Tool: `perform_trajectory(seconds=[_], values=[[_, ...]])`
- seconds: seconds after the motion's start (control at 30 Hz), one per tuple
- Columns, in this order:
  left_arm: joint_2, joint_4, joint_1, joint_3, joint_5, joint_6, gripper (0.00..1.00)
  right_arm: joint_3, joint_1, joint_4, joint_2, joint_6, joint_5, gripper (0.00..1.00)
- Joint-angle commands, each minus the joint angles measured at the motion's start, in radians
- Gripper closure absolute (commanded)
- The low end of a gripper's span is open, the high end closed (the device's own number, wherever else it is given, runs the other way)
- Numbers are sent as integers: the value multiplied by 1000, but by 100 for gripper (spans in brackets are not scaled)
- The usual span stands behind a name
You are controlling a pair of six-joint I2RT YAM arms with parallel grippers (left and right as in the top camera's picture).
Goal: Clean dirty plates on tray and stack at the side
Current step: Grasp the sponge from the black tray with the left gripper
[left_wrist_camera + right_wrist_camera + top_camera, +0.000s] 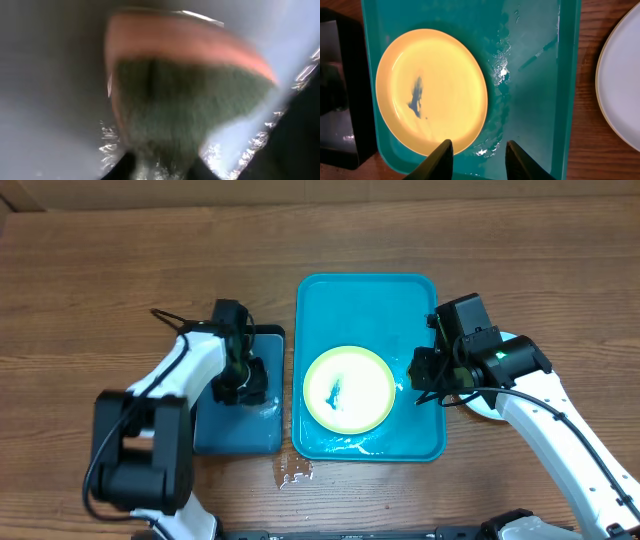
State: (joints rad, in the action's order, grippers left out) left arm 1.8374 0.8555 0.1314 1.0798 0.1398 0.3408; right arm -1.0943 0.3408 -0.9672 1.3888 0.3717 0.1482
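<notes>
Plate (348,388), round, yellow-green rim, teal smear, lies in the glossy wet tray (320,300), mid wood-grain bench (100,280). Right end effector (480,162) is partly open, empty. Left end effector (240,388) pinches a blurred orange-green sponge (175,100).

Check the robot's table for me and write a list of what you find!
Surface: wooden table, a wet patch by the tray's corner.
Job's things: teal tray, wet inside; one yellow-green plate on it with a dark smear; a pale plate on the table beside it; black tray; sponge.
Clutter: none seen.
Grippers: right gripper open, empty, over the teal tray's edge; left gripper above the black tray, sponge at its fingers, grip too blurred to tell.
Cables: black cable looping off the left arm.
Surroundings: nothing seen.
</notes>
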Motion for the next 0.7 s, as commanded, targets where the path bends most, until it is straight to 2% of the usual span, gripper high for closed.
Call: perform_trajectory(seconds=[0.0,0.13,0.23,0.37,0.43,0.53,0.6,0.67], values=[[54,-13,9,-6,34,4,96,-10,-1,2,20,-6,-13,63],[49,84,4,67,-38,3,96,18,-1,20,80,-6,-13,62],[49,223,4,197,-95,2,96,43,-1,63,142,-6,-13,62],[49,347,8,351,-96,-36,96,48,8,101,222,-63,43,62],[49,404,8,434,-95,-42,96,49,21,131,283,-77,59,59],[49,439,8,482,-95,-42,96,49,21,172,356,-68,48,57],[49,452,9,492,-95,-42,96,49,21,193,404,-58,66,60],[49,453,9,484,-96,-43,96,49,21,199,420,-58,83,70]])
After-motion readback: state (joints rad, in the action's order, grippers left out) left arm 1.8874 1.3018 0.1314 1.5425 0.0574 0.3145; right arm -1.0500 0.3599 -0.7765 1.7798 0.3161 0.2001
